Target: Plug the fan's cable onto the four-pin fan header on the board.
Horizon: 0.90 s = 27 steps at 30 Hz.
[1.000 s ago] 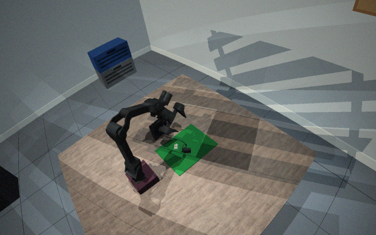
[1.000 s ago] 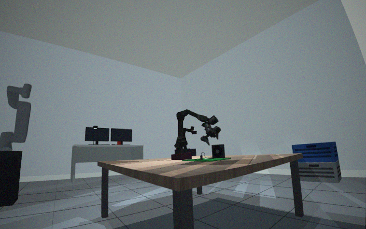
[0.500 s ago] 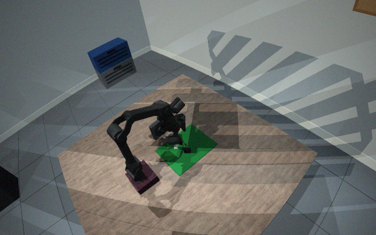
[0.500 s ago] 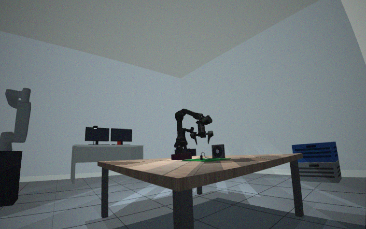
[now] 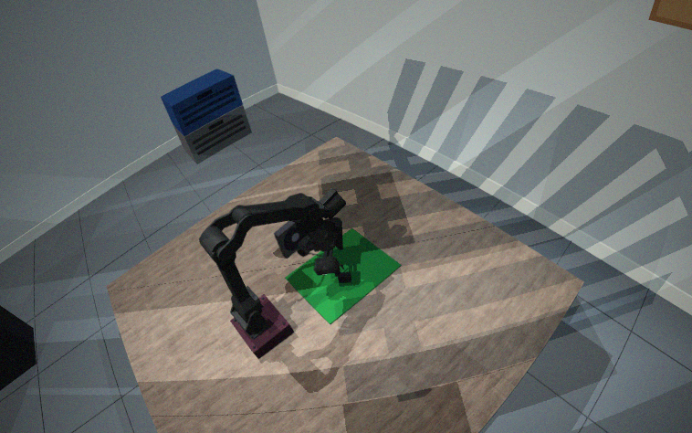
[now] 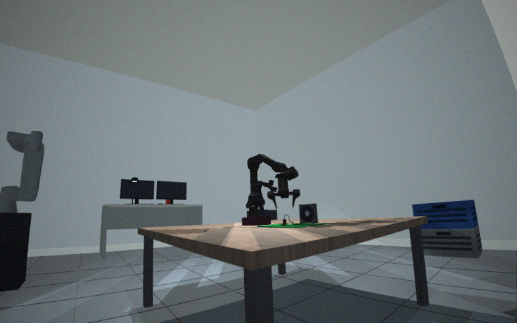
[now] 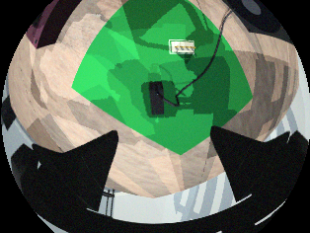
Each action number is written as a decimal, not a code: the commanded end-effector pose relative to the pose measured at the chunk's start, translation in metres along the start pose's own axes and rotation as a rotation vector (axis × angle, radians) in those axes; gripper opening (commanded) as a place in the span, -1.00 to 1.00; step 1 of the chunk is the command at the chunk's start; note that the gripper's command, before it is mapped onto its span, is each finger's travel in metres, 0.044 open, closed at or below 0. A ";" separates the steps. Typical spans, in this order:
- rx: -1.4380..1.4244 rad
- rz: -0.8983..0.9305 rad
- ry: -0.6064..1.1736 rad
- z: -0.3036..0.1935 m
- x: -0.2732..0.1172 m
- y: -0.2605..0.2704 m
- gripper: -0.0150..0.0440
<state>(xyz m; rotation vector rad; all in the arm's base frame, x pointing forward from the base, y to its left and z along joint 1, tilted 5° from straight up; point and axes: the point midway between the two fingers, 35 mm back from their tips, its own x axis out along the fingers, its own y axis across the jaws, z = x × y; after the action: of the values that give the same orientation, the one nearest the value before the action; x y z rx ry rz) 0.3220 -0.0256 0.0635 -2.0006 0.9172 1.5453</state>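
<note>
The green board (image 5: 332,309) (image 7: 183,140) lies flat on the table. The black plug (image 5: 344,278) (image 6: 284,223) (image 7: 156,98) stands on the board, apart from the header, with its cable (image 7: 213,61) running to the fan. The white four-pin header (image 7: 184,44) shows beyond the plug in the wrist view, with its pins bare; the arm hides it in the top view. The fan (image 5: 288,239) (image 6: 307,212) stands upright at the board's edge. My gripper (image 6: 284,206) (image 7: 164,133) is open and empty, pointing down above the board, clear of the plug.
The arm's dark red base (image 5: 262,336) (image 6: 256,220) stands on the wooden table (image 5: 445,322) beside the board. The upright fan is the tall obstacle near the gripper. Stacked crates (image 5: 206,112) (image 6: 445,226) are on the floor away from the table.
</note>
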 end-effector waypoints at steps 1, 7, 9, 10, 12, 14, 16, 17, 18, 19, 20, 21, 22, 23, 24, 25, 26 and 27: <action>-0.010 0.016 -0.020 0.013 0.032 0.005 1.00; -0.010 0.016 -0.020 0.013 0.033 0.005 1.00; -0.010 0.016 -0.020 0.014 0.035 0.005 1.00; -0.010 0.017 -0.020 0.014 0.037 0.005 1.00; -0.010 0.017 -0.020 0.015 0.040 0.005 1.00; -0.010 0.017 -0.020 0.016 0.043 0.005 1.00; -0.010 0.017 -0.020 0.017 0.046 0.005 1.00; -0.010 0.017 -0.020 0.017 0.048 0.005 1.00; -0.010 0.017 -0.020 0.017 0.049 0.005 1.00; -0.010 0.017 -0.020 0.018 0.051 0.005 1.00; -0.010 0.017 -0.020 0.018 0.053 0.005 1.00; -0.010 0.017 -0.020 0.019 0.054 0.005 1.00; -0.010 0.017 -0.020 0.019 0.056 0.005 1.00; -0.010 0.017 -0.020 0.020 0.057 0.005 1.00; -0.010 0.017 -0.020 0.020 0.059 0.005 1.00; -0.010 0.017 -0.020 0.021 0.060 0.006 1.00; -0.010 0.017 -0.020 0.021 0.062 0.006 1.00; -0.010 0.017 -0.020 0.021 0.063 0.006 1.00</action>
<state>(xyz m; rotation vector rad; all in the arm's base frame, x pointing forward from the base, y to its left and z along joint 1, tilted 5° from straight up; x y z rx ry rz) 0.3160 -0.0291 0.0059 -1.9906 0.9242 1.5654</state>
